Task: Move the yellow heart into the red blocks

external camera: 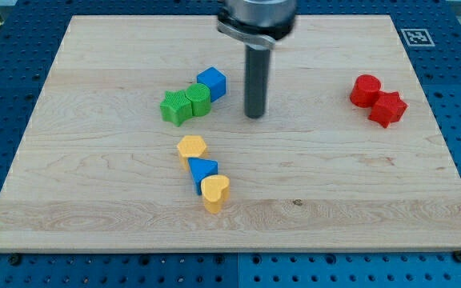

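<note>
We can see the top of our rod; the arm above it is cut off. We have no pincer. My tip [254, 115] is up and to the right of the yellow heart [214, 192], whose point faces the worktop's [358, 200] bottom-left. The red blocks [378, 101] sit far right of the heart.

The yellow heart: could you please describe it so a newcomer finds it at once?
On the wooden board, a column of three blocks sits below centre. The yellow heart is its bottom block, under the blue triangle; the other yellow block, on top, lacks the notch.
</note>
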Available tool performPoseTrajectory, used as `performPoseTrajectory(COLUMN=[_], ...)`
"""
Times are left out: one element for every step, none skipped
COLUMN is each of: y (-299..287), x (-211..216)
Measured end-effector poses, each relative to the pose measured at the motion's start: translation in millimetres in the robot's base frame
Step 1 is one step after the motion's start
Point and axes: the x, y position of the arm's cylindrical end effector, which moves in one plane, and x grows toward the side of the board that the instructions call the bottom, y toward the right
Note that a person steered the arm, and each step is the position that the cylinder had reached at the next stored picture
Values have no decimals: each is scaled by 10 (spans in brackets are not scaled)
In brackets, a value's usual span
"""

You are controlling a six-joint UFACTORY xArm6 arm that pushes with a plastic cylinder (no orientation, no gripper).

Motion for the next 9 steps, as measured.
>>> performPoseTrajectory(y=[145, 179, 148, 60, -524, -894, -1143, -1162, -633], x=[517, 1049, 1490, 1766, 1696, 1458, 1342, 1315, 1319])
